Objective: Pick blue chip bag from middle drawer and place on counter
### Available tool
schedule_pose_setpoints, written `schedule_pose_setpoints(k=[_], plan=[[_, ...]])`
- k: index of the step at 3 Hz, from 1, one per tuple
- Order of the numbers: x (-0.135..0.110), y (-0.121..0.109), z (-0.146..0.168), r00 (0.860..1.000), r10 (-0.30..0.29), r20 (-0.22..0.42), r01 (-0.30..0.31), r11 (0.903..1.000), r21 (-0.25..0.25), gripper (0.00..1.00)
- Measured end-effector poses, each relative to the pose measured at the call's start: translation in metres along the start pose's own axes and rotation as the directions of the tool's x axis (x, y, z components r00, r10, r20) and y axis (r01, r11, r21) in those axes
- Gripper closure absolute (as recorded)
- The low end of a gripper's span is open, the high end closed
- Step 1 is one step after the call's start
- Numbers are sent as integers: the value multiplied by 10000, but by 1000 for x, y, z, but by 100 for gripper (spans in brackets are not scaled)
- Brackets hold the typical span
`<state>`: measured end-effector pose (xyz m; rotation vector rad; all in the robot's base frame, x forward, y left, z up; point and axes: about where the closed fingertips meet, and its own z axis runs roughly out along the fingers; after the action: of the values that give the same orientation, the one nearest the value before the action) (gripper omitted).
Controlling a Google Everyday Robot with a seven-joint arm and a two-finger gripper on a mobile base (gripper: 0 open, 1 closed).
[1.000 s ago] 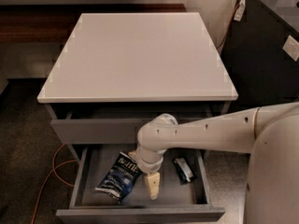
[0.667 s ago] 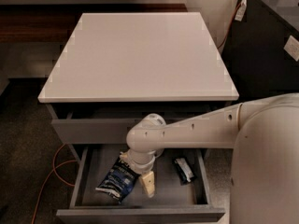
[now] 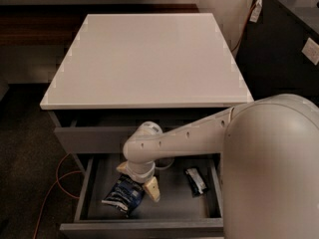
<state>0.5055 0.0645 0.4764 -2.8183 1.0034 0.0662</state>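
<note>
The blue chip bag (image 3: 123, 197) lies crumpled in the left half of the open middle drawer (image 3: 144, 226), dark navy with white patches. My gripper (image 3: 138, 179) reaches down into the drawer from the right, with one cream fingertip (image 3: 152, 189) at the bag's right edge and the other at its top. The fingers straddle the bag's upper right corner. The white counter (image 3: 144, 59) is the glossy top above the drawers, with nothing on it.
A small slim black packet (image 3: 196, 180) lies at the right of the drawer. The upper drawer front (image 3: 89, 138) sits slightly pulled out above. An orange cable (image 3: 52, 188) runs on the dark floor at left. My arm's bulky white shell (image 3: 271, 173) fills the lower right.
The gripper has moved left across the drawer and now sits at the chip bag's upper right corner. The arm's shell has swung closer to the camera. The bag lies where it was.
</note>
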Motion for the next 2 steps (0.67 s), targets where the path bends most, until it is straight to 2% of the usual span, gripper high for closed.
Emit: schedule_pose_setpoints(k=[1, 2], plan=[[0, 0, 0, 10000, 0, 0, 0, 10000, -1, 0], [-4, -4, 24, 9996, -143, 226, 140, 9998, 107, 0]])
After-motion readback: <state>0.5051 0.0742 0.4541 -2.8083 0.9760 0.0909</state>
